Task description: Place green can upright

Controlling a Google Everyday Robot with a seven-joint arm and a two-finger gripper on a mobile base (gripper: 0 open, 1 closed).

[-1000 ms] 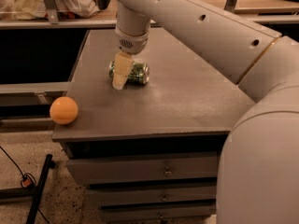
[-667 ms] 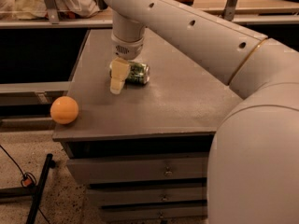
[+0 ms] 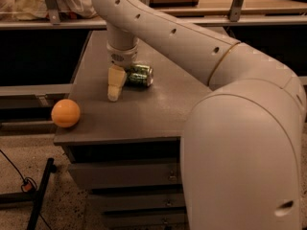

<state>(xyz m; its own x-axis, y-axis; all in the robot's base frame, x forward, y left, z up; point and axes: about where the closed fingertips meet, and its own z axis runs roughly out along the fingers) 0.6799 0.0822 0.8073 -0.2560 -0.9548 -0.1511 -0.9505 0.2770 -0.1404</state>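
The green can lies on its side on the grey table top, near the middle back, dark green with pale print. My gripper hangs from the white arm's wrist and points down at the table. It is just left of the can, close beside its left end, with its tip near the table surface. The can is not lifted. I cannot tell whether the gripper touches it.
An orange ball sits at the table's front left corner. The big white arm fills the right side of the view. Drawers are below the top. A shelf rail runs behind. A black stand leg is on the floor at left.
My gripper has moved a little to the left and toward the front, off the can's left end. The can still lies on its side in the same spot.
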